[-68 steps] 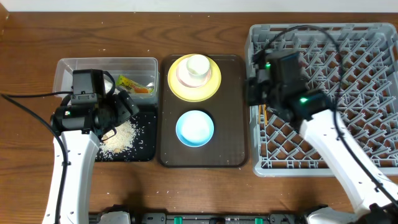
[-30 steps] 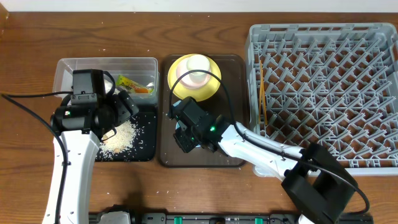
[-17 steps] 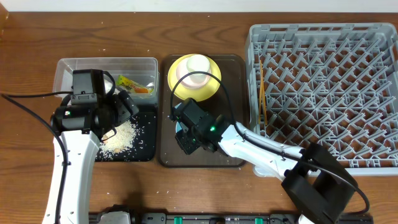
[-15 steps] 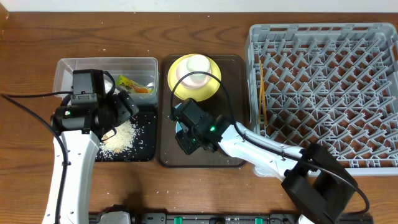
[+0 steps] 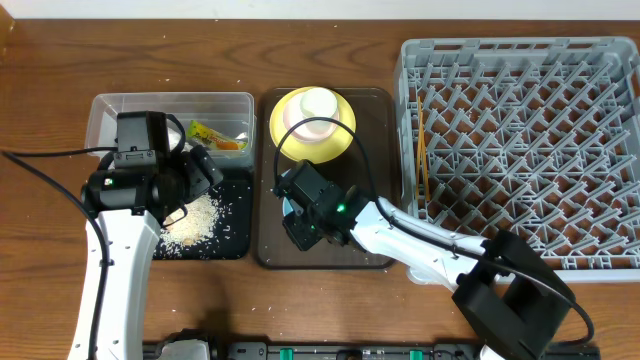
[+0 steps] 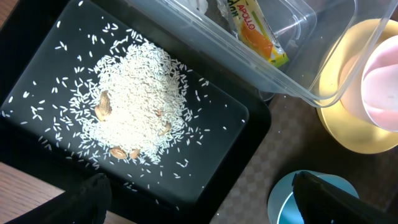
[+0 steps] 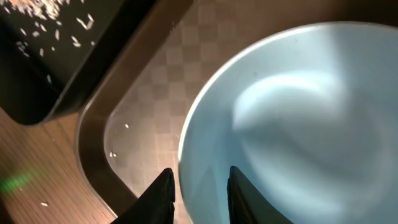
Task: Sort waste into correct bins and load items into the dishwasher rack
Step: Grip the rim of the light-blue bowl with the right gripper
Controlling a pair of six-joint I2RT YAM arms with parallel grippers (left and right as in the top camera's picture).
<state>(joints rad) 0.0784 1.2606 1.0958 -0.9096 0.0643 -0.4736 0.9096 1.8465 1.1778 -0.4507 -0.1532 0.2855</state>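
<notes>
While the right arm reaches low across the brown tray [image 5: 383, 115], we see the right gripper [image 7: 198, 186] astride the rim of the light-blue bowl [image 7: 298, 118], one finger inside and one outside. Whether it pinches the rim, we cannot tell. Overhead, the gripper hides most of the bowl, which sits mouth-up on the tray. The left gripper [image 6: 214, 202] hangs spread and empty over the black tray [image 6: 37, 155] of rice [image 6: 134, 99].

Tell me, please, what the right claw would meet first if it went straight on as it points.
Probably the rim of the blue bowl: the right claw straddles it, though depth is unclear.
</notes>
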